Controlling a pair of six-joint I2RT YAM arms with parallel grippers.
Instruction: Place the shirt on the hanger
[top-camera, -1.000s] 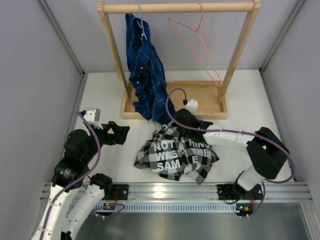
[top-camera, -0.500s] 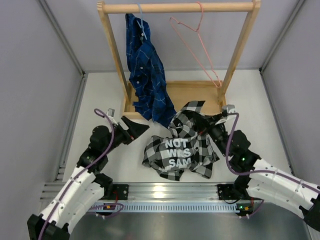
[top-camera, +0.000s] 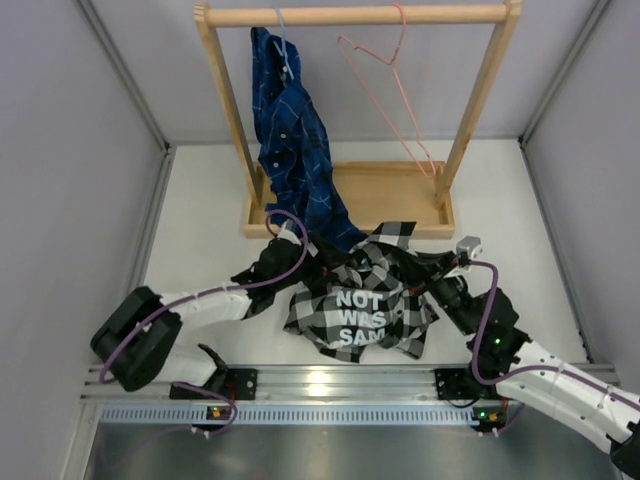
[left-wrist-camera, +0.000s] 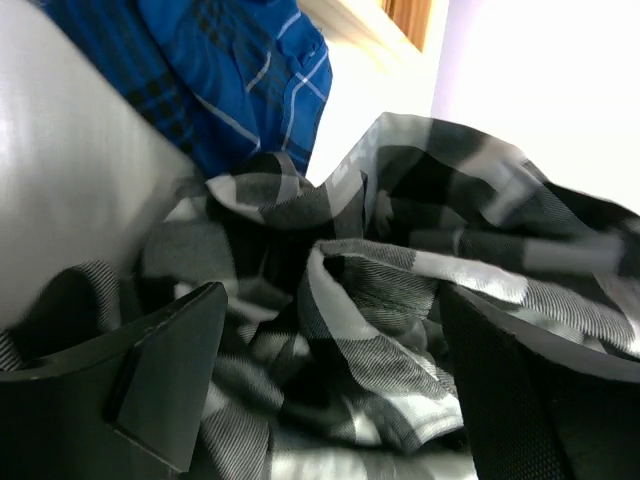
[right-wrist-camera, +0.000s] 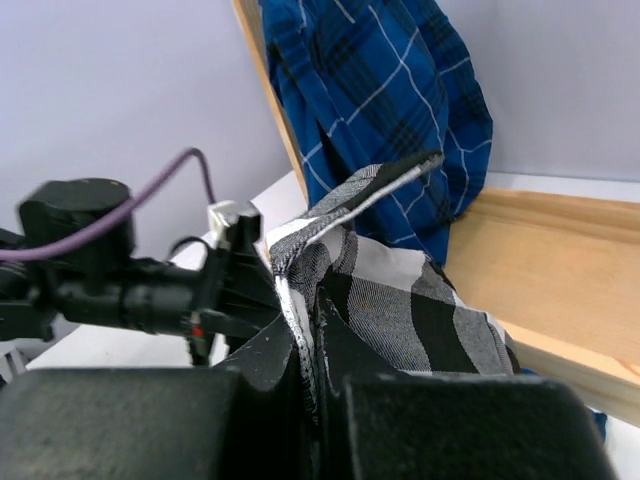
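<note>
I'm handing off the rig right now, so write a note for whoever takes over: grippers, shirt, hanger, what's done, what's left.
Left gripper: open, fingers either side of shirt folds, gripping nothing.
Right gripper: shut on a raised fold of the shirt.
Shirt: crumpled on the table in front of the rack.
Hanger: bare, hooked on the rail.
Done: one grip on the shirt.
Left: second grip, spread the shirt, get it onto the hanger.

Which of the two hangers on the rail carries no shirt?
The pink wire hanger, hanging bare toward the right of the wooden rail; the light blue hanger at left bears the dark blue plaid shirt.
</note>
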